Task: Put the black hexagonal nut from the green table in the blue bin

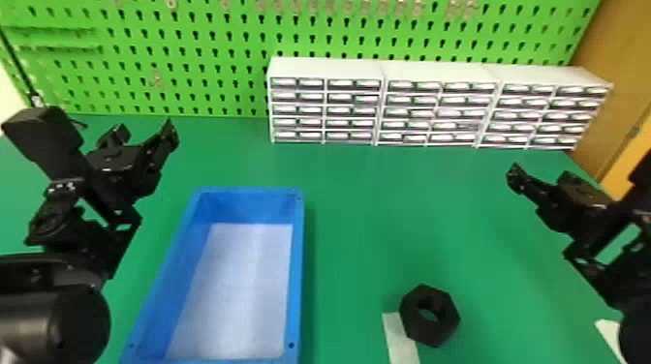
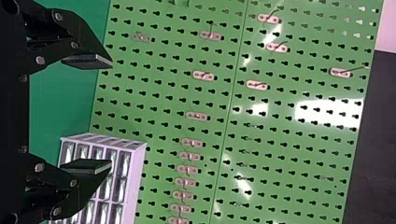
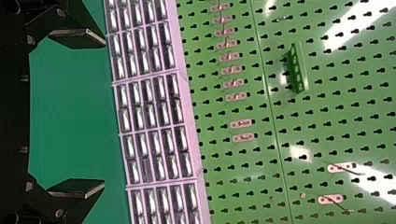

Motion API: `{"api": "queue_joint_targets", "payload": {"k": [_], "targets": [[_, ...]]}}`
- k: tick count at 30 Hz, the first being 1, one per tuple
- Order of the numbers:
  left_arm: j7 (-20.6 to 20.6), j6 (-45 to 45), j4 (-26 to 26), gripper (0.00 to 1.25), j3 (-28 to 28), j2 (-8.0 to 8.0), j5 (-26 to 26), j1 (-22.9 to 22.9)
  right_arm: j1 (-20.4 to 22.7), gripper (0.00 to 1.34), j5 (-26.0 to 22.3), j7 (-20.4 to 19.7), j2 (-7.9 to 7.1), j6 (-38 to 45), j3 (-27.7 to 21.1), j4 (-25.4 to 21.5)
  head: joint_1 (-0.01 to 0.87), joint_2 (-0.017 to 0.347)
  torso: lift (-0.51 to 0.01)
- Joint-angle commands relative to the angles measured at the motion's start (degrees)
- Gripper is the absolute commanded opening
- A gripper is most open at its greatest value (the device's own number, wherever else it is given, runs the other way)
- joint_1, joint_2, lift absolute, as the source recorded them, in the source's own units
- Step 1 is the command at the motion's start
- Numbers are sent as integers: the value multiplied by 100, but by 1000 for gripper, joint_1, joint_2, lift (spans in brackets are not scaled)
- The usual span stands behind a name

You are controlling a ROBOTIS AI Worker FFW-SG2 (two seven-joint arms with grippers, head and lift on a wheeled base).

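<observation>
Green table [image 1: 368, 218]: black hexagonal nut [image 1: 429, 330] lies flat, round hole showing.

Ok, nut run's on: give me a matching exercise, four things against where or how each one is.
Things
1. black hexagonal nut
2. blue bin
3. right gripper
4. white drawer cabinets

Places and states
A. at the table's far side, before the green pegboard
B. on the green table, overlapping a pale strip
C. left of the nut, pale-floored
D. open, nothing between its fingers

Pairs: 1-B, 2-C, 3-D, 4-A
</observation>
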Motion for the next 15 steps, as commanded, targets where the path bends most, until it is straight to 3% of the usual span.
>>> {"api": "queue_joint_targets", "payload": {"k": [1, 15], "targets": [[0, 0, 0, 755, 5, 0, 5, -8, -4, 1106, -19, 0, -22, 9, 14, -8, 692, 8, -97], [0, 0, 0, 755, 23, 0, 5, 1, -13, 1106, -19, 0, -40, 27, 32, -26, 692, 8, -97]]}}
